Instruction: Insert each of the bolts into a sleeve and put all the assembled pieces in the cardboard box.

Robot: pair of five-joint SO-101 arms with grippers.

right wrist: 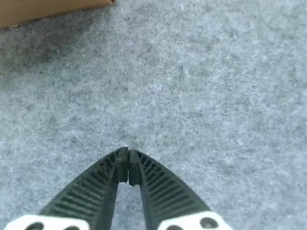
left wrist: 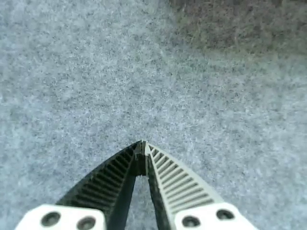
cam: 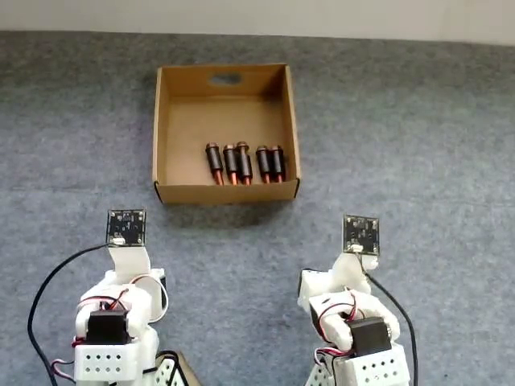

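Observation:
The cardboard box (cam: 166,129) stands open at the middle back of the grey carpet. Inside it, near the front wall, lie several bolts in dark sleeves (cam: 244,163), side by side. Both arms are folded back at the near edge, well short of the box. My left gripper (left wrist: 143,145) is shut with nothing in it, over bare carpet. My right gripper (right wrist: 128,153) is shut and empty too, and a corner of the cardboard box (right wrist: 43,9) shows beyond it.
Grey carpet (cam: 402,145) spreads around the box on every side. A black cable (cam: 48,281) loops beside the left arm's base, and another cable (cam: 398,310) runs by the right arm.

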